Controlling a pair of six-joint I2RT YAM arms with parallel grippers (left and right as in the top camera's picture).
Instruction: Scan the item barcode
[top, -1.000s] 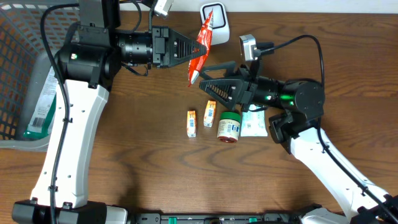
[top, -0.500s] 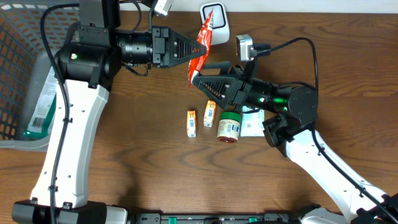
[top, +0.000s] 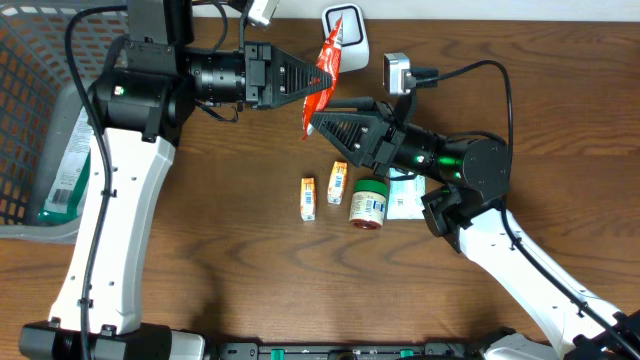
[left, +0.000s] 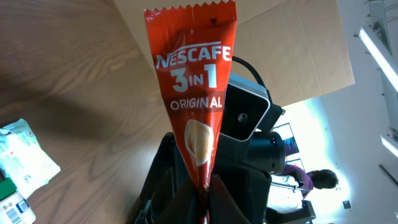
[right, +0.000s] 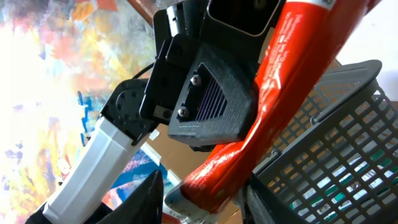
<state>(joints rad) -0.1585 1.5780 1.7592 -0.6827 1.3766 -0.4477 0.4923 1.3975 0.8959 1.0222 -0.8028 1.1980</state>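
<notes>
A red Nescafe 3-in-1 sachet (top: 330, 52) hangs above the table. My left gripper (top: 318, 80) is shut on its middle. In the left wrist view the sachet (left: 196, 93) stands up from the pinched fingers of that gripper (left: 202, 190). My right gripper (top: 314, 121) straddles the sachet's lower end. In the right wrist view the sachet (right: 292, 81) runs down between that gripper's (right: 202, 196) fingers: the right one touches it and the left one stands a small gap away. A white scanner (top: 345, 28) sits at the table's back edge, just behind the sachet.
A grey mesh basket (top: 30, 60) at the left holds a green and white packet (top: 68, 170). Below the grippers, two small orange boxes (top: 308, 198) (top: 338, 182), a green-lidded jar (top: 368, 203) and a white packet (top: 408, 197) lie on the table.
My right gripper has moved left and up to the sachet's lower end, and its jaws have narrowed around it. The left arm and the sachet have held still.
</notes>
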